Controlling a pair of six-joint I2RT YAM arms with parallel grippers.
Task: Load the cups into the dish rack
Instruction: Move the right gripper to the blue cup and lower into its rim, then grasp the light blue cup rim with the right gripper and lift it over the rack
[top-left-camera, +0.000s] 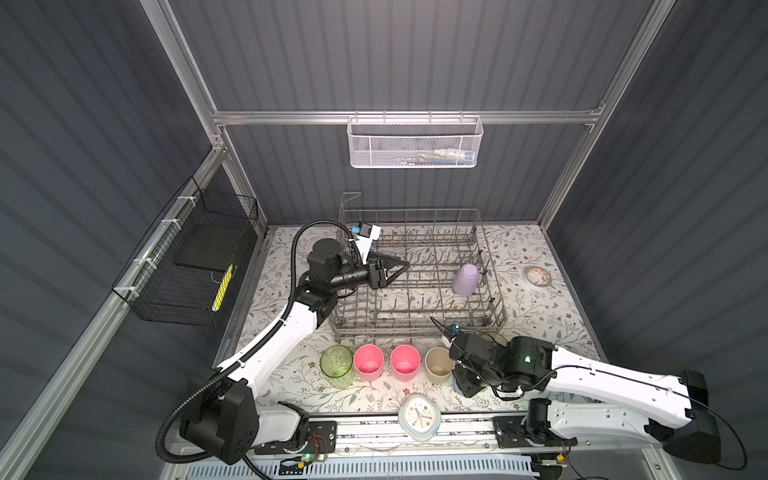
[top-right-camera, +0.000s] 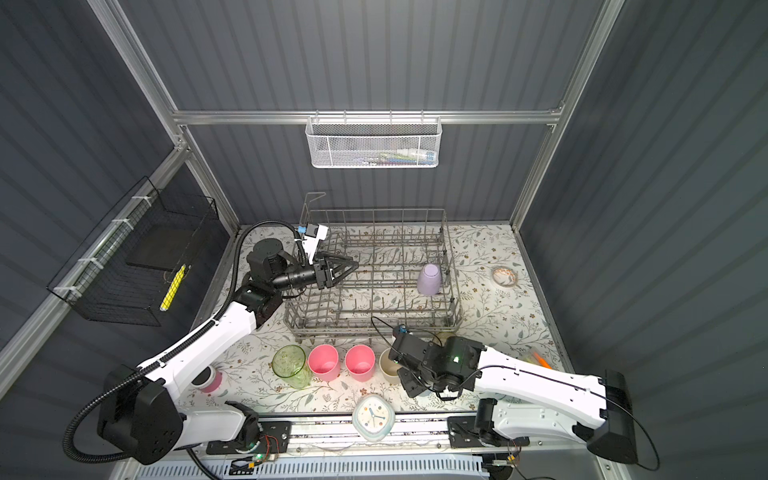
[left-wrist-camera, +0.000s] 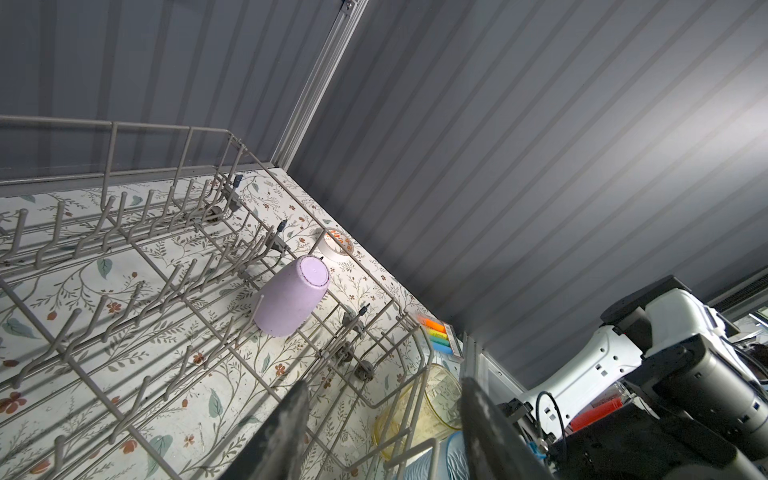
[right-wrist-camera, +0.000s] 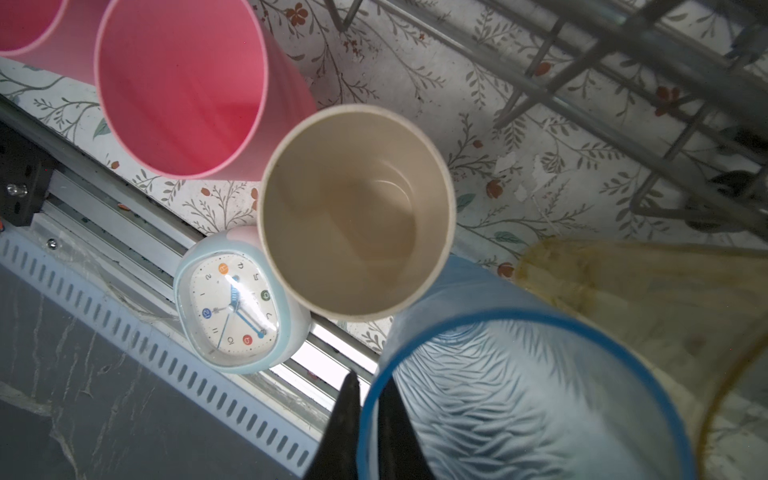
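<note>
1. Lavender cup (top-left-camera: 466, 279) alone stood inverted inside the dish rack (top-left-camera: 395, 327).
2. Green cup (top-left-camera: 336, 365), pink cups (top-left-camera: 368, 362), beige cup (top-left-camera: 438, 365) and yellow cup (right-wrist-camera: 644, 311) waited before the dish rack.
3. Right gripper (right-wrist-camera: 370, 382) clamped the blue cup (right-wrist-camera: 519, 395) by its rim there; left gripper (top-left-camera: 399, 266) hovered over the dish rack, fingers apart.

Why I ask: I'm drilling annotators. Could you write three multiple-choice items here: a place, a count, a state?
1. The lavender cup is: A in the dish rack; B beside the clock; C in the white basket.
2. Front-row pink cups: A one; B two; C four.
3. The right end effector is: A open above the clock; B shut on the rim of the blue cup; C holding the beige cup.
Answers: A, it sits base up inside the rack; B, two stand side by side; B, its fingers pinch the blue rim.
</note>
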